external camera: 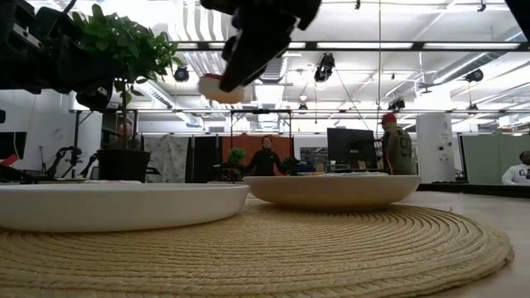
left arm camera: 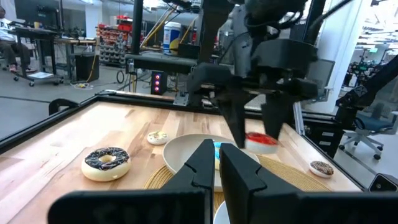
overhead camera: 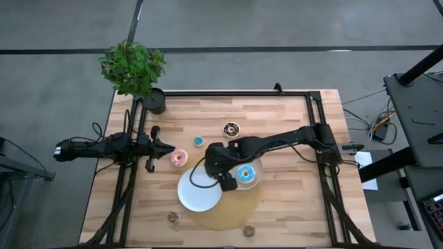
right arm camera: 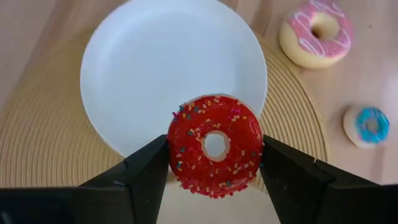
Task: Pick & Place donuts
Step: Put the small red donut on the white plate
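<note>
A: Right wrist view first: your right gripper (right arm camera: 214, 163) is pinching the red donut (right arm camera: 215, 154) flat between its two fingers, one on each side of the ring. Where does the white plate (right arm camera: 155, 68) lie from it?

B: The plate lies below the gripper and a little ahead of it. The donut hangs over the plate's near rim, half above the woven mat (right arm camera: 43, 149). I judge you should move slightly forward before you release.

A: And the left gripper (overhead camera: 170, 146)?

B: It waits well apart at the table's left side, fingers pressed together, holding nothing. The pink donut (overhead camera: 179, 158) lies just beside its tip, so the left arm is nearer to that one. The blue donut (overhead camera: 245, 174) sits already on the beige plate (overhead camera: 253, 166), beside your right gripper.
</note>
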